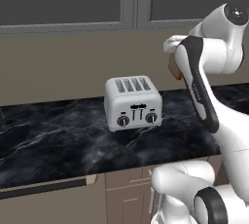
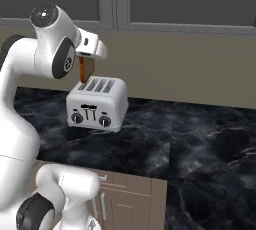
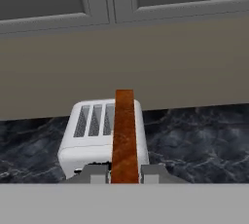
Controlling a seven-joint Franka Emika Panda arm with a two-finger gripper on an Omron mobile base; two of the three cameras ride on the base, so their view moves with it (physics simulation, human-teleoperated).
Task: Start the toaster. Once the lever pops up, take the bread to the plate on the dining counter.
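black worktop (image 2: 200,139) open around toaster (image 2: 96,105); end effector (image 2: 86,60) pinches bread (image 2: 86,70) above slots.

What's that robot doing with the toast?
The robot's pincer is shut on the bread, a brown slice held up in the air above the toaster. The toaster sits on the black marble worktop under the cabinets. The slice is out of the slots, not yet on any plate.
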